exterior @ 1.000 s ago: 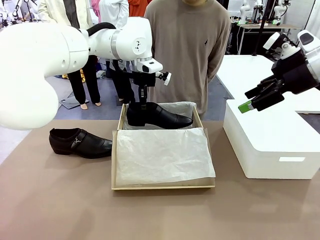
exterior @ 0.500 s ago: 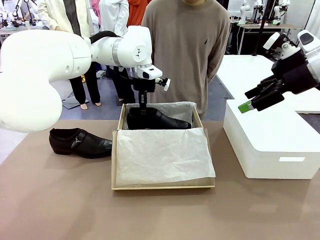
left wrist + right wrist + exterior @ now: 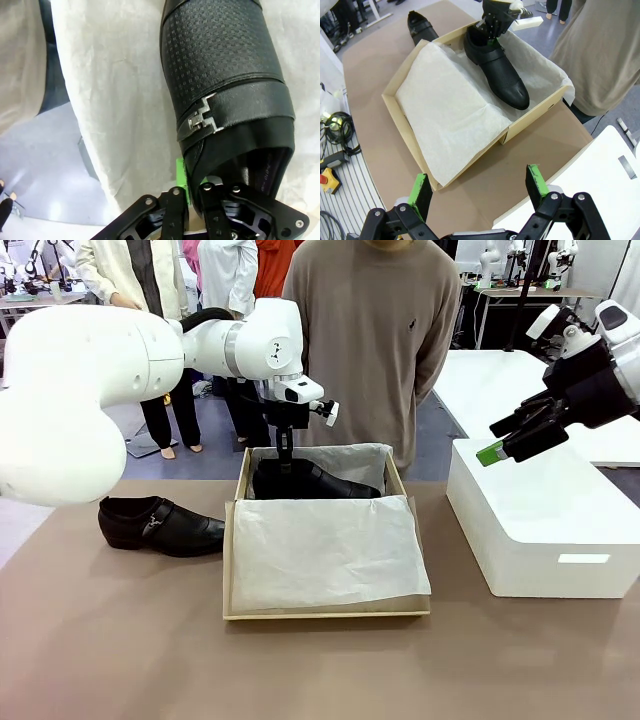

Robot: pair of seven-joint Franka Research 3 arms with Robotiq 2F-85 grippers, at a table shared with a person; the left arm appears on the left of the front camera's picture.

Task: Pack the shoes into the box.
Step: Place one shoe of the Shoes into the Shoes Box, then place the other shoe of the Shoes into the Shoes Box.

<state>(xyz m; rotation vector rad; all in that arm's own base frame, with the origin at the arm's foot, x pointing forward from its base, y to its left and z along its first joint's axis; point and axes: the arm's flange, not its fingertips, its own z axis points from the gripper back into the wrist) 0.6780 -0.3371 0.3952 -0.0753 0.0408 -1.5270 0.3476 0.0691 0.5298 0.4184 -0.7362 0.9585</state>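
At the far end of the tan cardboard shoebox [image 3: 232,570], the boxed shoe [image 3: 325,480] was seen upright on its sole over the white tissue paper [image 3: 325,550], its heel towards the robot's left and its toe towards the right. The left pincer [image 3: 285,464] was closed on the rim of that shoe's heel opening; in the left wrist view one green pad [image 3: 181,176] was pressed against the outside of the leather, just below the strap's small metal buckle [image 3: 200,117]. The other shoe [image 3: 160,524] was left on the brown bench [image 3: 120,650], just beside the shoebox's left wall, with its toe pointed towards it. The right pincer [image 3: 503,445] was held above the white block-like box [image 3: 540,540] at the robot's right, its fingers spread wide with nothing between them. A person in a grey-brown sweater [image 3: 375,340] was stood at the far side of the bench, directly behind the shoebox.
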